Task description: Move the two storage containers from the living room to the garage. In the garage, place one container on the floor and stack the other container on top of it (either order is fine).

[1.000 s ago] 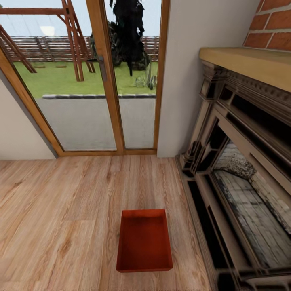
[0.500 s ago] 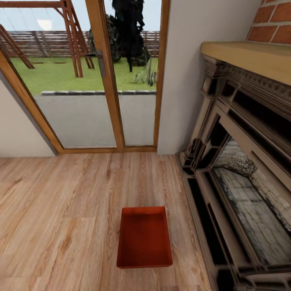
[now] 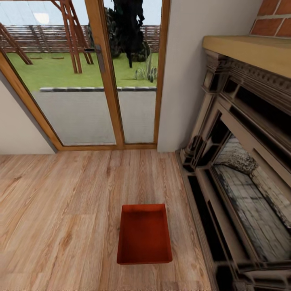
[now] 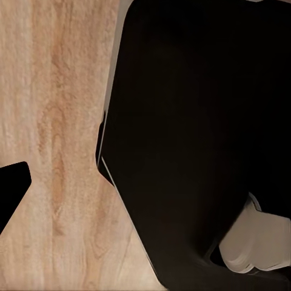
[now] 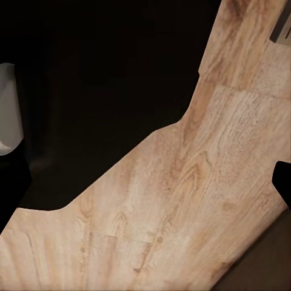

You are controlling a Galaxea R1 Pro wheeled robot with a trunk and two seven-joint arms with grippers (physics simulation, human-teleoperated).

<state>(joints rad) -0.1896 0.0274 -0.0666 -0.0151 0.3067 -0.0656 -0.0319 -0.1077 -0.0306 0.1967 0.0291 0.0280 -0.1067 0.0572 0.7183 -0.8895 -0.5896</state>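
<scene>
One storage container, a red-orange open-top bin, lies empty on the light wood floor of the living room, low in the middle of the head view and just left of the fireplace base. Nothing touches it. In the left wrist view a dark tip juts in over the planks beside the robot's black body. The right wrist view has a similar dark tip at its edge, over wood planks. Neither wrist view lets me tell how the jaws stand.
A dark carved fireplace with a wooden mantel and red brick above runs along the right. Straight ahead a wood-framed glass door looks onto a lawn, with a white wall section beside it. Bare planks stretch left of the bin.
The whole head picture has slid slightly upward, so the camera has moved. The bin lies where it was on the planks.
</scene>
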